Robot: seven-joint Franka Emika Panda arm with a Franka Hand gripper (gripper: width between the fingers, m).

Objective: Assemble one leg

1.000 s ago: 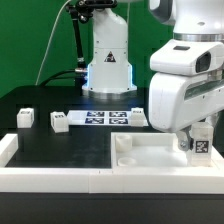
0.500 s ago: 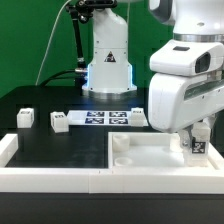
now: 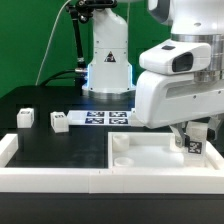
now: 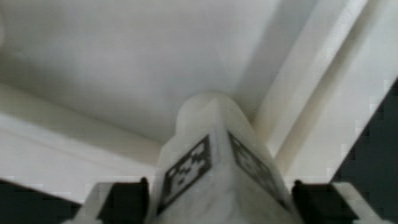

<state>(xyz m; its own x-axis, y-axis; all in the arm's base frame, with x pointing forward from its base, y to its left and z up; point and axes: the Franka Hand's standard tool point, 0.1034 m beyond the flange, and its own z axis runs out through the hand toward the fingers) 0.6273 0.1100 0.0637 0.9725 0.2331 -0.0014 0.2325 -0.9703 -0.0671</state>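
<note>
My gripper point(image 3: 196, 138) is shut on a leg point(image 3: 195, 146), a small white block with a black-and-white tag. It holds the leg at the exterior view's right, over the near right corner of the large white recessed slab point(image 3: 150, 156). The leg's lower end is at or just above the slab; contact cannot be told. In the wrist view the leg point(image 4: 214, 165) fills the space between the two dark fingers point(image 4: 121, 200), tag face showing, with the slab's white recess behind it. Two more legs point(image 3: 26, 118) point(image 3: 57, 121) stand on the black table at the left.
The marker board point(image 3: 105, 118) lies on the table behind the slab, in front of the robot base point(image 3: 107, 65). A low white rail point(image 3: 8, 150) borders the table at the front left. A round peg hole point(image 3: 122, 143) sits in the slab's near left corner.
The hand has turned. The leg in it now sits slightly tilted and further left over the slab corner.
</note>
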